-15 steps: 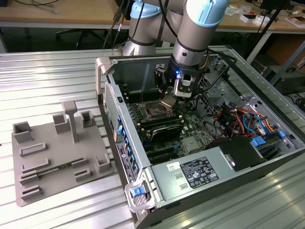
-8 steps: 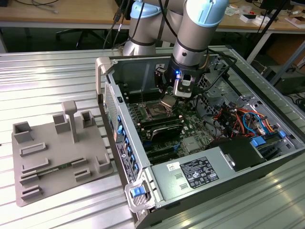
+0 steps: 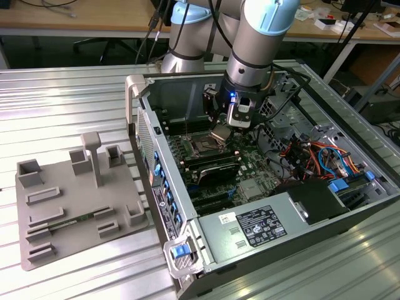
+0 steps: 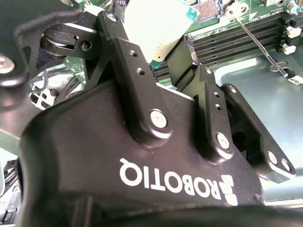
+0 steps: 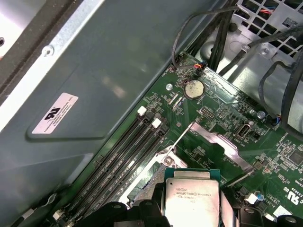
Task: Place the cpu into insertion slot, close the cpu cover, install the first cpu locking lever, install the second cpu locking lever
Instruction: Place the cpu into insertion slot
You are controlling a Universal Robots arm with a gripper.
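The gripper [image 3: 230, 127] is clamped on the cpu [image 3: 220, 132], which hangs tilted just above the insertion slot [image 3: 203, 147], not yet seated in it. The exterior view takes in the whole open computer case [image 3: 181, 94] around the slot, with the arm reaching into it. A grey fixture plate [image 3: 75, 206] lies well apart from the slot, outside the case toward the exterior view's left.

The first wrist view gives the chip's silver top, pinched at 2 opposite edges by black fingers [image 5: 147, 215], and the cpu cover [image 5: 220, 142] lying open near it. The second wrist view gives the chip's top too, washed out pale by glare, and its green rim. Past it are the slot's pin field and 1 thin locking lever [image 4: 258, 42] standing free.

Long memory slots [image 5: 120, 163] run just beside the slot, and loose cables [image 5: 218, 33] hang farther from it.
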